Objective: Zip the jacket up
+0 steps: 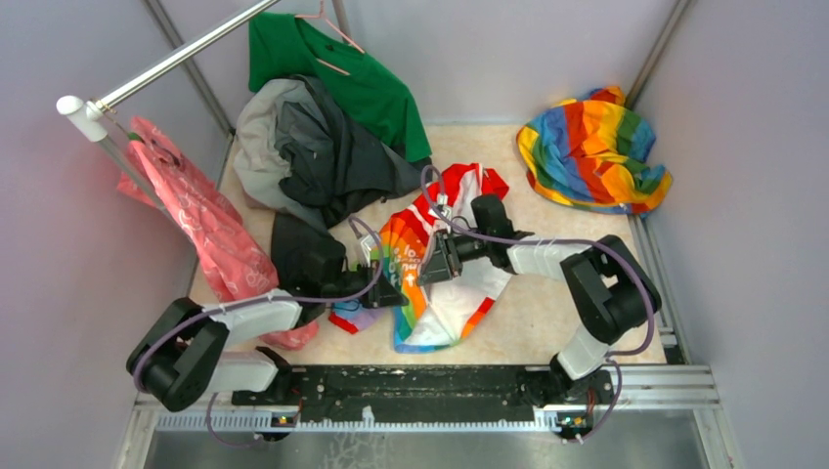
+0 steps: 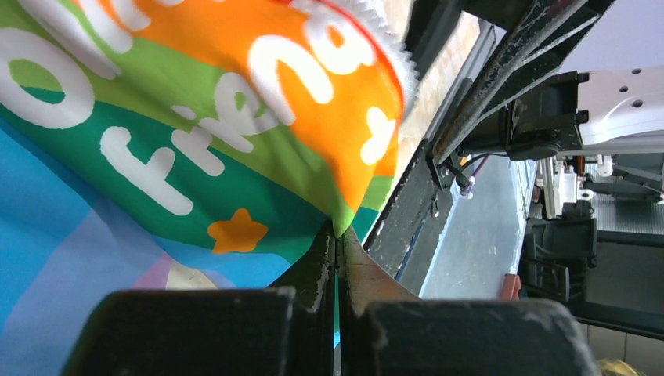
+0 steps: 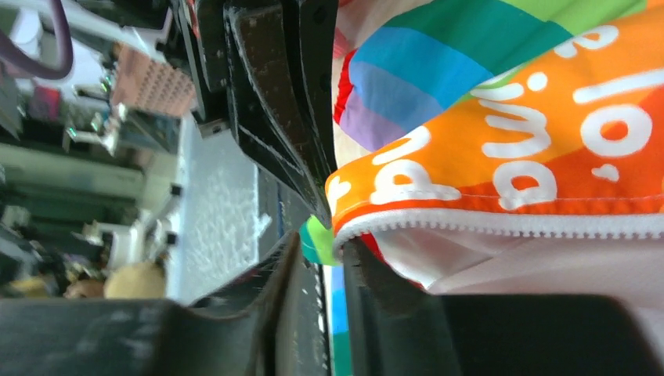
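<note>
The jacket (image 1: 445, 303) lies crumpled mid-table, white with rainbow panels and a red hood toward the back. My left gripper (image 1: 399, 291) comes in from the left and is shut on a green-and-orange corner of the jacket (image 2: 196, 117), pinched right at its tips (image 2: 338, 235). My right gripper (image 1: 427, 272) meets it from the right. Its jaws (image 3: 323, 243) stand slightly apart. The orange lettered hem with white zipper teeth (image 3: 509, 222) drapes over one fingertip (image 3: 356, 254), and a green scrap of cloth shows just beyond the gap.
A dark grey garment (image 1: 323, 156) is heaped and a green shirt (image 1: 342, 68) hangs on a hanger at the back left. A pink cloth (image 1: 210, 230) hangs by the metal rail (image 1: 176, 59). An all-rainbow cloth (image 1: 591, 147) sits back right. The arms' mounting rail (image 1: 420, 386) runs along the near edge.
</note>
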